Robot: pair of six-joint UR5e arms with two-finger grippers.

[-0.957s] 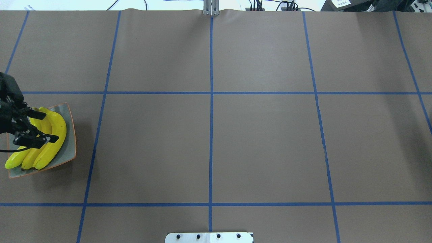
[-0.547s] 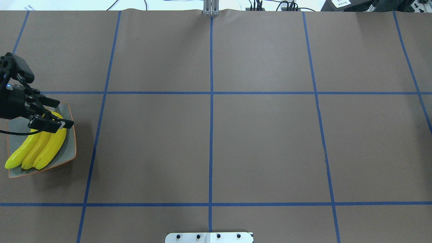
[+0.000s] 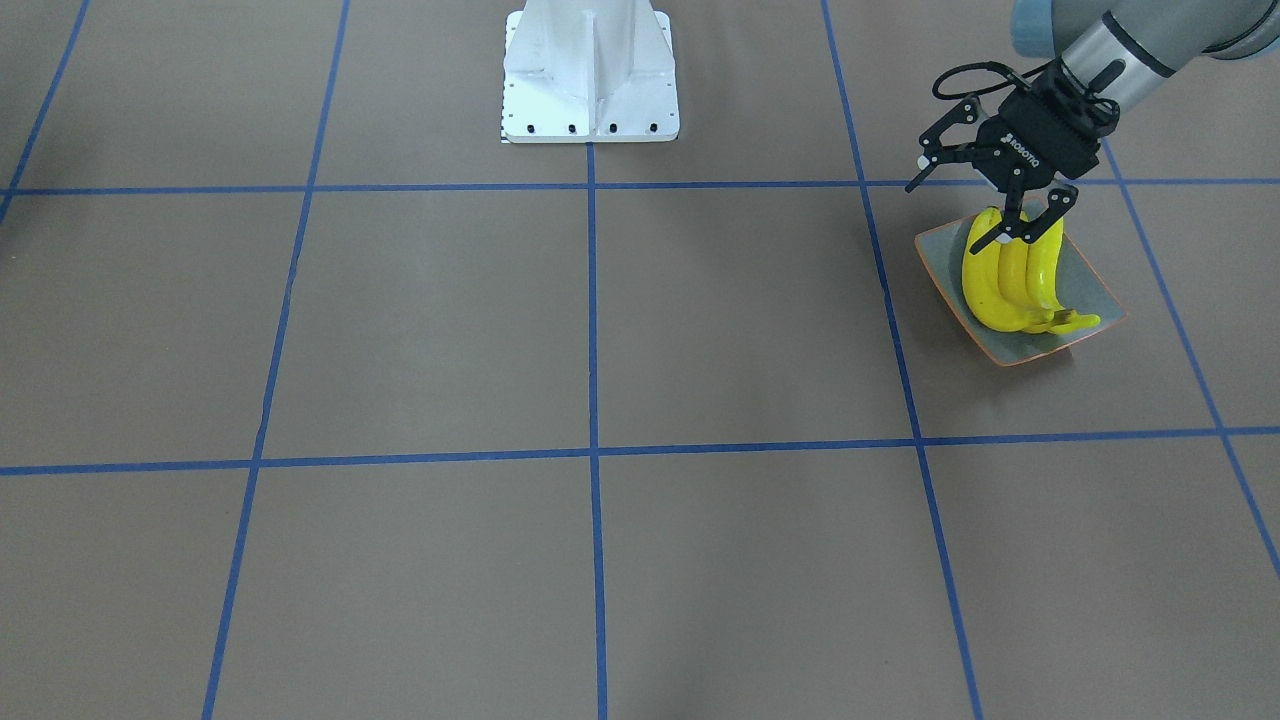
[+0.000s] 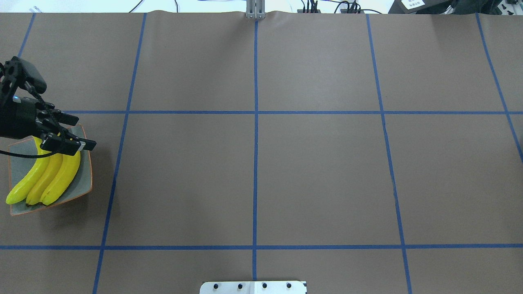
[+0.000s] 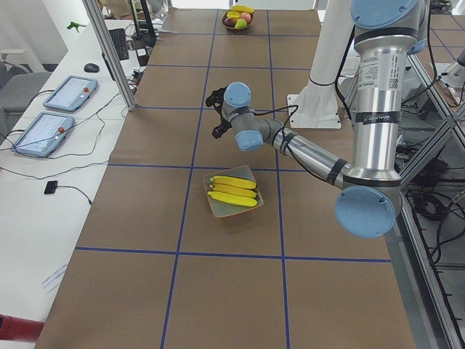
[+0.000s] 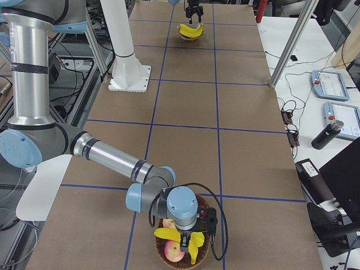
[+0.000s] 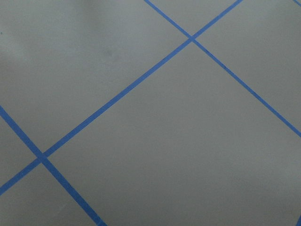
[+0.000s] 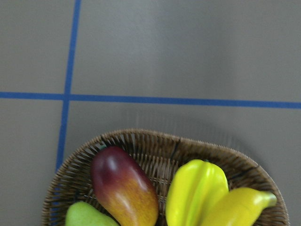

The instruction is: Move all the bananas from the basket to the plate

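Three bananas (image 4: 49,175) were seen laid side by side on the plate (image 4: 83,176), just beneath the left gripper (image 4: 87,132), whose fingers were spread wide with nothing between them. Two more bananas were found in the basket (image 8: 155,140) directly under the right gripper (image 6: 187,233) (whether it was released or clenched could not be told). The task was judged mostly done, with two transfers left.

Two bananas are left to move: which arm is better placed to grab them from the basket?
Right. The right arm is over the basket with the bananas; the left gripper, open, is at the far-off plate.
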